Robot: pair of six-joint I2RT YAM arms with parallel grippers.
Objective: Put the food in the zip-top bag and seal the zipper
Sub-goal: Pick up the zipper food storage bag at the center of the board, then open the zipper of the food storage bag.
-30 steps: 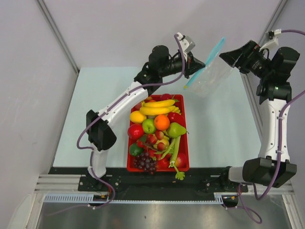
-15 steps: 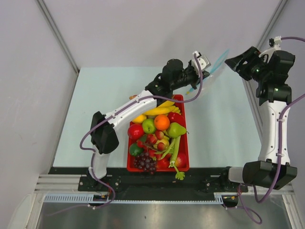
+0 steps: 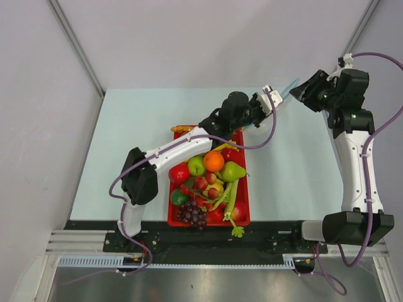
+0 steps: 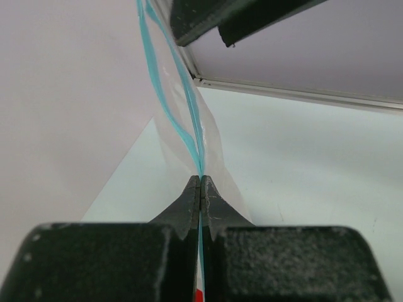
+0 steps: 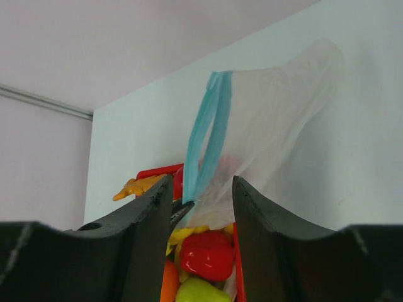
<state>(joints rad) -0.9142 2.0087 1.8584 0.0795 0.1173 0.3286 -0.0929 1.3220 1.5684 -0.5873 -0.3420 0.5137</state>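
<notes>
The clear zip-top bag (image 5: 277, 113) hangs in the air above the far end of the red tray (image 3: 247, 201). My left gripper (image 4: 200, 179) is shut on its blue zipper (image 4: 170, 94), which parts into a narrow loop above the fingers. From above the bag is edge-on, with only a sliver of zipper (image 3: 289, 84) showing between the left gripper (image 3: 277, 100) and the right gripper (image 3: 298, 93). My right gripper (image 5: 201, 195) faces the bag's mouth, its jaws apart on either side of the zipper (image 5: 208, 132) and touching nothing. The food (image 3: 214, 162) lies heaped in the tray.
The tray's food includes a red pepper (image 5: 208, 255), a pear (image 3: 233, 171), grapes (image 3: 192, 214) and an orange piece (image 5: 135, 187) at the tray's far left corner. A green stalk (image 3: 237, 230) overhangs the near rim. White walls enclose the table.
The left arm has carried the bag right and lower, turning it edge-on to the top camera. The right gripper has come in to meet it, its jaws narrowing.
</notes>
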